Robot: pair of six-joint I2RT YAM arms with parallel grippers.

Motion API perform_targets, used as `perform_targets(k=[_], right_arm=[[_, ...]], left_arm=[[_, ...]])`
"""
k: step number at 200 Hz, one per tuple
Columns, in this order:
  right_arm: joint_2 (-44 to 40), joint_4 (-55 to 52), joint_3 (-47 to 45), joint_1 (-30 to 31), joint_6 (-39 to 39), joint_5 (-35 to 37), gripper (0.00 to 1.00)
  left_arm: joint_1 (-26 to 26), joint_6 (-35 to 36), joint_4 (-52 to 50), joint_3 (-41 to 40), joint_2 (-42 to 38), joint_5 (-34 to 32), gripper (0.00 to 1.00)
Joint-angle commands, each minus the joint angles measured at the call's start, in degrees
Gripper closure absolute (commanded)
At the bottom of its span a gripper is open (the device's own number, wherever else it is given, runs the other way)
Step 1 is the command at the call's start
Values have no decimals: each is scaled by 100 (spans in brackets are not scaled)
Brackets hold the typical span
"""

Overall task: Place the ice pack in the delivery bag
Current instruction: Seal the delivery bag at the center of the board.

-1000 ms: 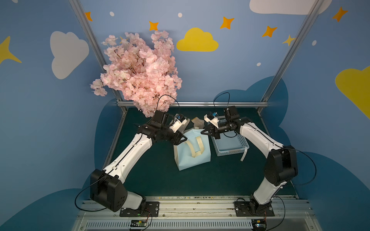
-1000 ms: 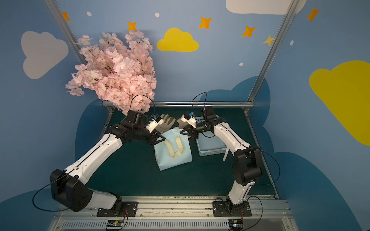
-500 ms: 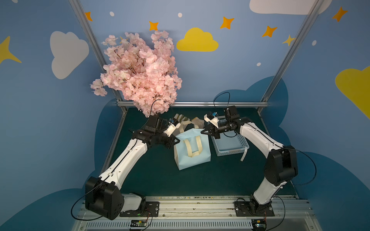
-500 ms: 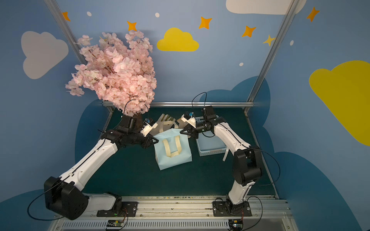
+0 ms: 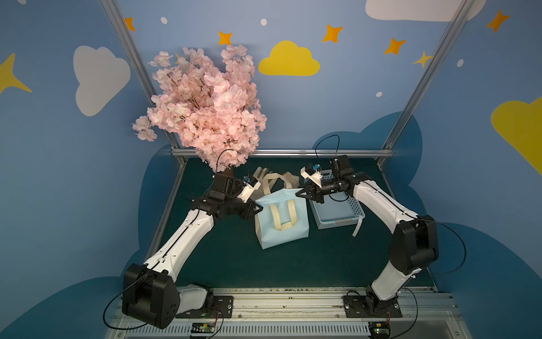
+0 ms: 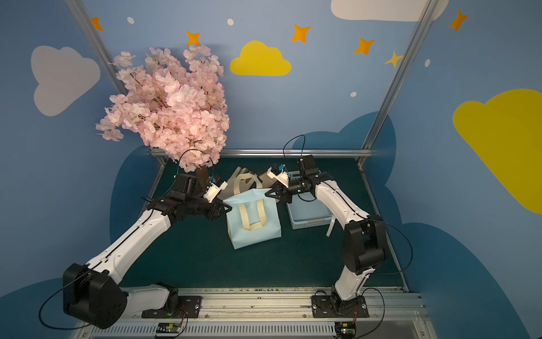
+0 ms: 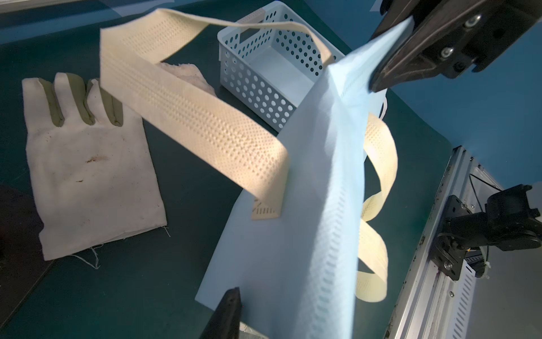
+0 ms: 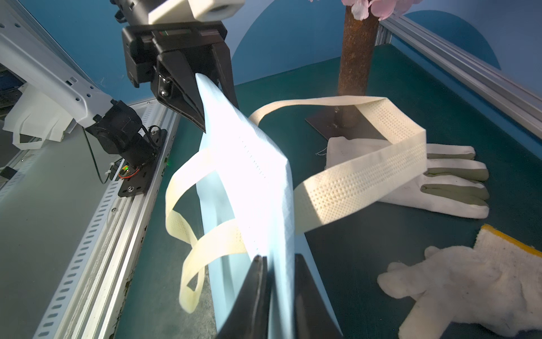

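Standing on the surface [image 5: 293, 270] by the basket [image 5: 337, 214], the delivery bag [image 5: 283, 211] has two top corners lifted. The right claw [image 5: 297, 193] pinches one; I cannot tell if the left claw [image 5: 261, 209] squeezes the other.

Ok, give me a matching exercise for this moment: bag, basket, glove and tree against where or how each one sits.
Things:
1. delivery bag
2. perforated basket
3. flat white glove
4. blossom tree

Place or state:
A. lying flat on the mat, behind the bag
B. standing at the back, on the left arm's side
C. top edge lifted off the mat
D. beside the bag, on the right arm's side

Pairs: 1-C; 2-D; 3-A; 4-B
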Motion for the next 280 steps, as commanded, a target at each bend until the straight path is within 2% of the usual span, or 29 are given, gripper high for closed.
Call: perform_targets(k=[1, 29, 50, 64, 73, 85, 103, 130, 148, 183, 200, 241, 254, 264, 280], right_arm=[[-252, 5, -34, -27, 34, 36, 79], [-253, -6, -35, -36, 34, 102, 79], [-235, -43, -33, -61, 17, 163, 87], [-235, -54, -43, -86, 9, 185, 89], [-232, -65, -43, -97, -9, 206, 96], [-222, -97, -39, -98, -34, 225, 98], [-183, -186, 23, -106, -79, 226, 98], [-181, -205, 45, -105, -80, 230, 97], [-191, -215, 40, -106, -115, 260, 97], [-182, -314, 29, -165, -270, 383, 100], [-193, -344, 24, -249, -355, 393, 100], [-275, -595, 190, -360, -510, 387, 100], [-395, -731, 331, -346, -472, 356, 93], [-530, -819, 414, -311, -442, 440, 83], [-767, -975, 549, -259, -376, 623, 56]], left_arm=[[76, -120, 297, -185, -144, 79, 67], [120, -218, 664, -388, -155, 277, 71], [157, -236, 807, -477, -179, 352, 76], [224, -252, 911, -576, -214, 413, 77], [277, -254, 956, -649, -233, 445, 77], [342, -250, 1033, -740, -252, 524, 75], [389, -249, 1198, -841, -225, 693, 65], [397, -275, 1457, -881, -46, 808, 65], [406, -276, 1614, -888, 55, 848, 70], [460, -230, 1792, -878, 152, 827, 90], [532, -211, 1788, -894, 161, 884, 97], [643, 105, 1789, -933, 126, 1241, 97], [627, 122, 1937, -960, 75, 1418, 97], [592, 147, 2131, -1030, 12, 1448, 97], [500, 296, 2272, -1099, -112, 1357, 97]])
